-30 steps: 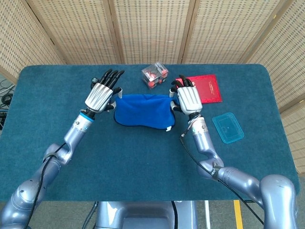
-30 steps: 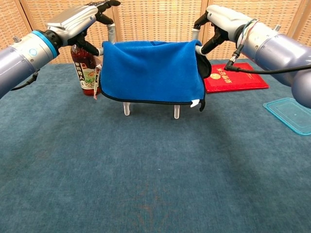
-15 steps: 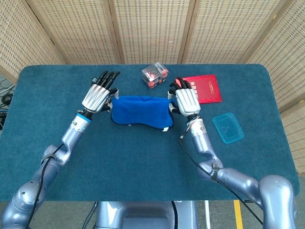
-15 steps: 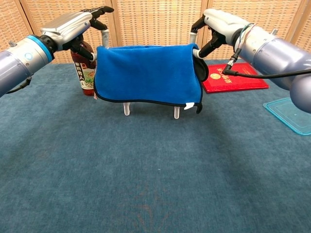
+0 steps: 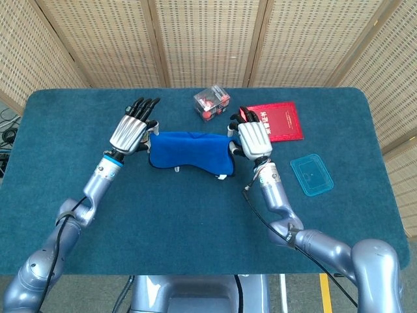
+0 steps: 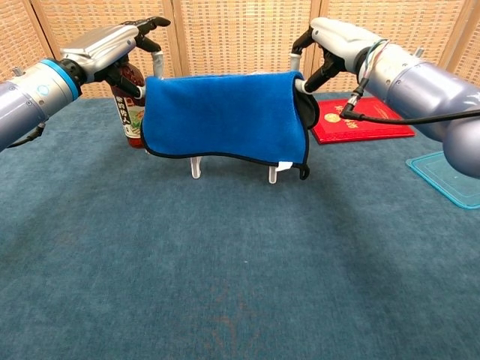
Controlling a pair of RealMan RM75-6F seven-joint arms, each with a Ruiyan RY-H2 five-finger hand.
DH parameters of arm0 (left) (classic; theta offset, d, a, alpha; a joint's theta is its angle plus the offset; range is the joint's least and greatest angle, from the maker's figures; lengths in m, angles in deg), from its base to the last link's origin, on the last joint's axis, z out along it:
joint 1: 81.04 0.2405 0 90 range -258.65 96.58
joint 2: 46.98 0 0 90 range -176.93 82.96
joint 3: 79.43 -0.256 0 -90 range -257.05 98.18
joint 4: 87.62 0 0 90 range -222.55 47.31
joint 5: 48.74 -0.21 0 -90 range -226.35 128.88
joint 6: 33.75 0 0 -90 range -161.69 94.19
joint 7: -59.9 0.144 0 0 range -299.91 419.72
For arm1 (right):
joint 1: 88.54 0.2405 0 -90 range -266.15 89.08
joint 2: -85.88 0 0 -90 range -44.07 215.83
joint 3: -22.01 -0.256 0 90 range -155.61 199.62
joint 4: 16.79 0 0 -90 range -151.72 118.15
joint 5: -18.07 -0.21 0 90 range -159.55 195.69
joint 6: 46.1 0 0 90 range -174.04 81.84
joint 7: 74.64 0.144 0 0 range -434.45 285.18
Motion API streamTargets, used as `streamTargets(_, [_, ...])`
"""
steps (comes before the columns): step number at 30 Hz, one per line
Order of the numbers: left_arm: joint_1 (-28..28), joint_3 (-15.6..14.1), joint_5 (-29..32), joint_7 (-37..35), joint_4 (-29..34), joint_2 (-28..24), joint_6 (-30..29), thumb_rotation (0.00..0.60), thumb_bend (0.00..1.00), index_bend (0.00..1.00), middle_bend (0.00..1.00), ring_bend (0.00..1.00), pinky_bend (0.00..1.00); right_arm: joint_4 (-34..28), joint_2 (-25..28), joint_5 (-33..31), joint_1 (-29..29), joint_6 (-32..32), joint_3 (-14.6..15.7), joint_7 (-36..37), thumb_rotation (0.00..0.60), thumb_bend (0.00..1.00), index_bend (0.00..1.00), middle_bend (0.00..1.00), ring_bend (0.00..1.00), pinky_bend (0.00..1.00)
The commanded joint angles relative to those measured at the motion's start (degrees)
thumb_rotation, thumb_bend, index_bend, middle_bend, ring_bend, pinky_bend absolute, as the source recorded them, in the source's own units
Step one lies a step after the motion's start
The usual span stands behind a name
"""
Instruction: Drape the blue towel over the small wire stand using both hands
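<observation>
Evidently each robot hand, left (image 6: 112, 45) and right (image 6: 330, 37), pinches a top corner of the blue towel (image 6: 225, 112) so it hangs evenly across the small wire stand (image 6: 196, 167) on the table (image 6: 225, 285).

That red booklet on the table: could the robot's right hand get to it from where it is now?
Probably yes. The red booklet lies flat just beside the right hand, nothing between them, but that hand is busy holding the blue towel.
</observation>
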Motion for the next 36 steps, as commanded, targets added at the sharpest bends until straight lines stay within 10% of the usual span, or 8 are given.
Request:
streamTargets(1, [0.0, -0.1, 0.1, 0.0, -0.2, 0.1, 0.3, 0.6, 0.43, 0.72, 0.0, 0.0, 0.0, 0.2, -0.2, -0.2, 0.1, -0.2, -0.1, -0.1, 0.6, 0.49, 0.62, 0.28, 0.08, 0.12])
streamTargets(20, [-0.2, -0.3, 0.5, 0.6, -0.5, 0.4, 1.2, 0.6, 0.42, 0.72, 0.0, 0.0, 0.0, -0.1, -0.8, -0.8, 1.2, -1.2, -0.6, -1.5, 0.6, 0.45, 0.61, 0.28, 0.08, 0.12])
streamTargets(27, [-0.2, -0.3, 0.7, 1.0, -0.4, 0.5, 1.9, 0.6, 0.41, 0.71, 0.0, 0.0, 0.0, -0.3, -0.5, -1.4, 1.3, -2.2, -0.6, -1.7, 0.6, 0.23, 0.39, 0.23, 0.07, 0.12])
streamTargets(36, [-0.2, -0.8, 0.4, 1.2, -0.2, 0.2, 2.7, 0.6, 0.41, 0.32, 0.0, 0.0, 0.0, -1.0, -0.2, -1.2, 1.1, -1.7, -0.5, -1.9, 0.6, 0.16, 0.29, 0.18, 0.07, 0.12])
